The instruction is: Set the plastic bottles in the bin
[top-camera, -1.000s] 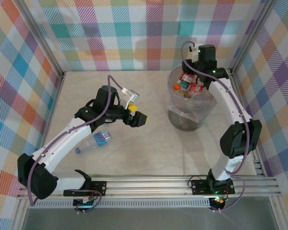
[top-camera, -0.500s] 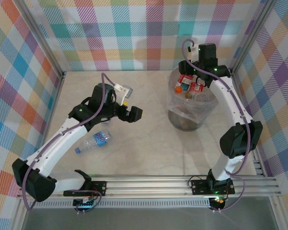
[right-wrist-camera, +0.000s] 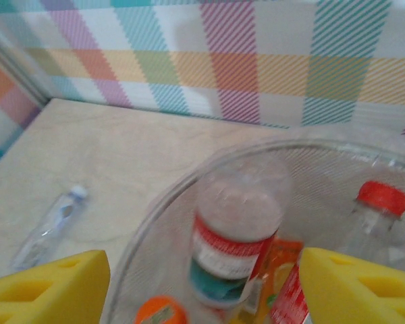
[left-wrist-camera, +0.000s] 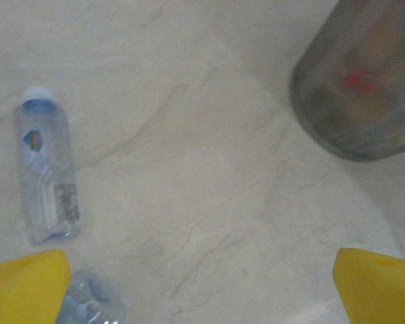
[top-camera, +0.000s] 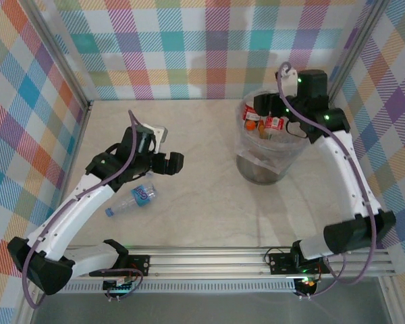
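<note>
One clear plastic bottle (top-camera: 131,199) with a blue label lies on the table under my left arm. In the left wrist view a clear bottle (left-wrist-camera: 47,172) lies at the left, and part of another bottle (left-wrist-camera: 88,307) shows beside my left fingertip (left-wrist-camera: 27,287). My left gripper (top-camera: 170,162) (left-wrist-camera: 202,297) hangs open over bare table. The bin (top-camera: 270,145) (left-wrist-camera: 364,81) holds several bottles. My right gripper (top-camera: 264,111) (right-wrist-camera: 202,290) is open above its rim (right-wrist-camera: 162,216). A red-and-teal labelled bottle (right-wrist-camera: 236,236) stands loose between the spread fingers, touching neither.
Checked walls and metal posts close in the marble table (top-camera: 202,202) on three sides. The bin stands at the back right, close to the right wall. A red-capped bottle (right-wrist-camera: 381,199) and an orange cap (right-wrist-camera: 162,314) lie inside it. A bottle (right-wrist-camera: 50,226) lies on the table far left.
My right gripper has opened and let go of the red-and-teal bottle over the bin, and its wrist shifted right. My left gripper swung left, away from the bin, toward the lying bottle.
</note>
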You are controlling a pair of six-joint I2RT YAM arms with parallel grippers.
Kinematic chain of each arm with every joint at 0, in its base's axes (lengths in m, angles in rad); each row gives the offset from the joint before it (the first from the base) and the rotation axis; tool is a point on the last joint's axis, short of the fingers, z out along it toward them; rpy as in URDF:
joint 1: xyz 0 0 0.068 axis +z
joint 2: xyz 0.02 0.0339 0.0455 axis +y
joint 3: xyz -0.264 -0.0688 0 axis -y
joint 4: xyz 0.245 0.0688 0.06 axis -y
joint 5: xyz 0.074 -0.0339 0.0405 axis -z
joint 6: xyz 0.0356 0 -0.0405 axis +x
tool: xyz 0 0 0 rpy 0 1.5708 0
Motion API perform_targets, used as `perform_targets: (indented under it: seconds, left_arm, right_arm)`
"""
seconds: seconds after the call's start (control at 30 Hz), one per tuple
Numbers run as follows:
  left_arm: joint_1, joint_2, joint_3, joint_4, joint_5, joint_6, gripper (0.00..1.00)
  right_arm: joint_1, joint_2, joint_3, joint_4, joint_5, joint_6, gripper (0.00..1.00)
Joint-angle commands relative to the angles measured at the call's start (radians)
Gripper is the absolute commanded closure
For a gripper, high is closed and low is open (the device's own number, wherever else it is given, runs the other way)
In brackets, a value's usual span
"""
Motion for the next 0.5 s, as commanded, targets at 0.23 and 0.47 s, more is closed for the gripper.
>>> perform_targets:
  seconds: [0.23, 0.47]
  left_arm:
    - [0.155, 0.162, -0.016, -0.086, -0.095, -0.094, 0.00]
    - [0.272, 0.291, -0.029, -0.013, -0.047, -0.156, 0.00]
  right_arm:
    - [0.094, -0.195, -0.241, 0.101, -0.370, 0.145, 0.24]
    - [0.322, -0.195, -0.337, 0.189, -0.364, 0.193, 0.22]
